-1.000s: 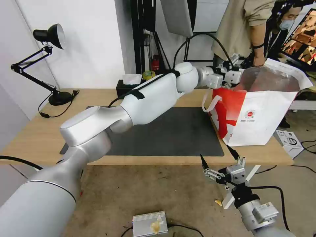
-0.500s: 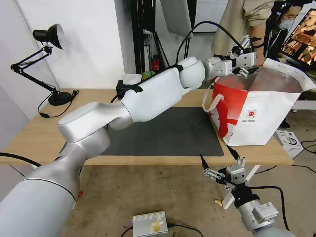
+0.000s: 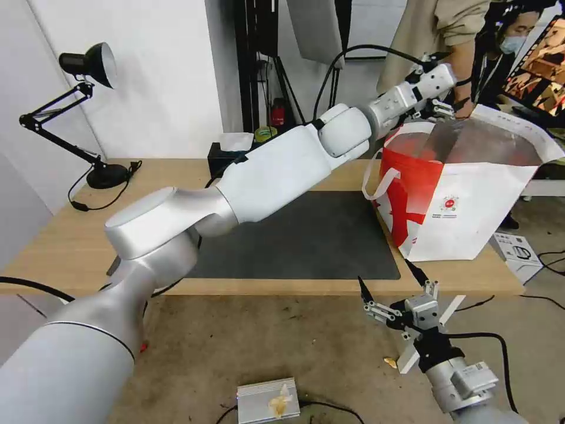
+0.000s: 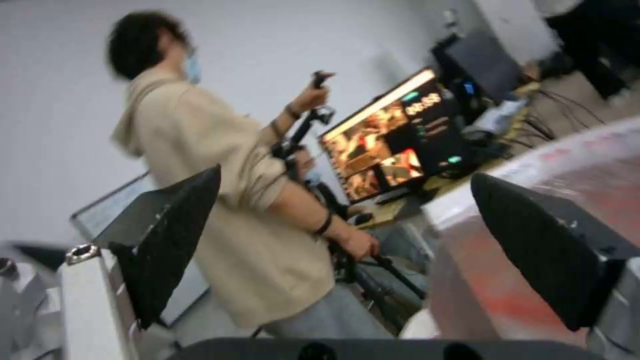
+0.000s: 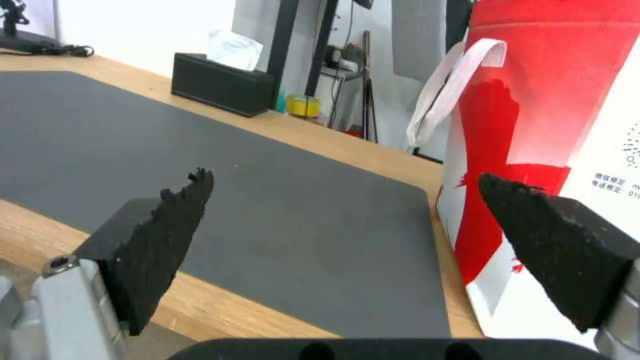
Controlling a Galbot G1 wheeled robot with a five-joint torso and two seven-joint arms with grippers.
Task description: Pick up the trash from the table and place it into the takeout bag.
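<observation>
The left end effector has lifted up & back since 1 s ago, out of the takeout bag mouth; it now hangs above the bag's far rim, fingers spread wide w/ nothing between them. The bag stands on the bench at the right end, beside the dark mat. Right end effector unchanged: parked below the bench's front edge, released, empty.

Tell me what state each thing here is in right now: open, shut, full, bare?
Left gripper: open, holding nothing, above the bag's mouth.
Right gripper: open, holding nothing, below the table edge.
Takeout bag: upright, mouth open.
Grey mat: bare.
Tissue box: a tissue sticking out.
Desk lamp: off.
</observation>
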